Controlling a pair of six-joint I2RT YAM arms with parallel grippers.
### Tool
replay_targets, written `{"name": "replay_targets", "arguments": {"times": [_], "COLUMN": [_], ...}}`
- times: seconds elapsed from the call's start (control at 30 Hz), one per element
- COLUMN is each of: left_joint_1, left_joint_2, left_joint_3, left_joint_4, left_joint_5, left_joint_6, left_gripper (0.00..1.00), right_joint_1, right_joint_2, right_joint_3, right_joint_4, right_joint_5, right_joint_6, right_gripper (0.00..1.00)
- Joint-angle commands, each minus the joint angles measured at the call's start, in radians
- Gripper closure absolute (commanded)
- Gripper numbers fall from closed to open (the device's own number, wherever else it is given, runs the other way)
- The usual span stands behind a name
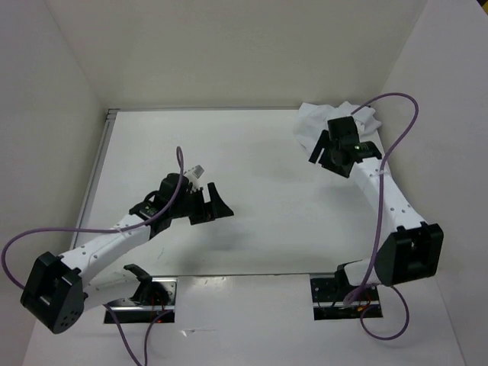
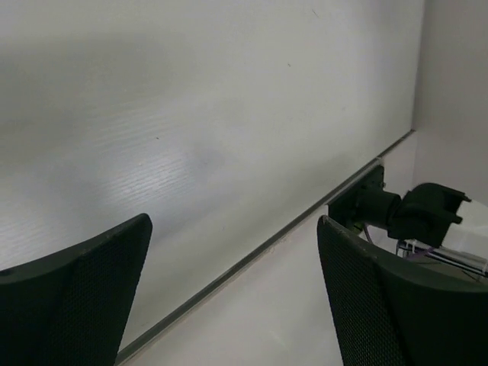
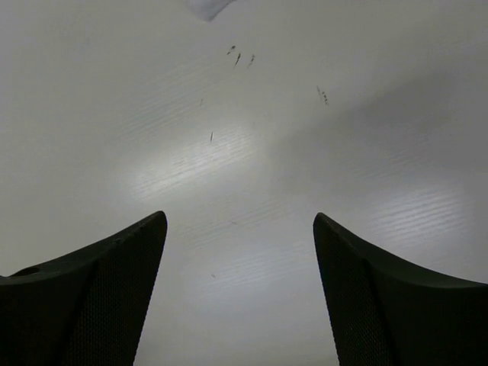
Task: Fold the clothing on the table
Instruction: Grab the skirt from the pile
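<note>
thin white crumpled clothing (image 1: 314, 122) bunched upper right of matte white desk (image 1: 252, 152). my right pincer (image 1: 319, 151) beside it, left pincer (image 1: 213, 200) centre-left; both apart, empty. i judge it light, limp; pinch corner.

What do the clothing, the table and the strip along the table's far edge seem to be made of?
The clothing: thin white fabric, matte; it lies crumpled in soft folds. The table: perhaps laminated board, matte white, flat and even. The edge strip: likely metal, grey with a dull shine.
</note>
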Motion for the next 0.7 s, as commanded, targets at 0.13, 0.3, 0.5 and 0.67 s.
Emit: {"name": "replay_targets", "arguments": {"times": [0.13,0.3,0.5,0.67], "left_joint_1": [-0.017,-0.017,0.001,0.001], "left_joint_2": [0.056,-0.041,-0.075,-0.075], "left_joint_3": [0.158,0.137,0.117,0.117], "left_joint_4": [-0.121,-0.11,-0.123,-0.15], "left_joint_5": [-0.174,-0.174,-0.164,-0.164], "left_joint_6": [0.103,0.112,0.112,0.122], "left_gripper": [0.13,0.11,0.09,0.09], "right_joint_1": [-0.29,-0.376,-0.398,-0.398], "right_joint_2": [0.323,0.497,0.643,0.701], "right_joint_3": [0.278,0.421,0.487,0.463], "right_joint_4": [0.116,0.146,0.224,0.328], "right_joint_5": [-0.027,-0.005,-0.034,-0.108], "right_joint_6": [0.09,0.127,0.136,0.145], "right_gripper": [0.21,0.22,0.22,0.22]}}
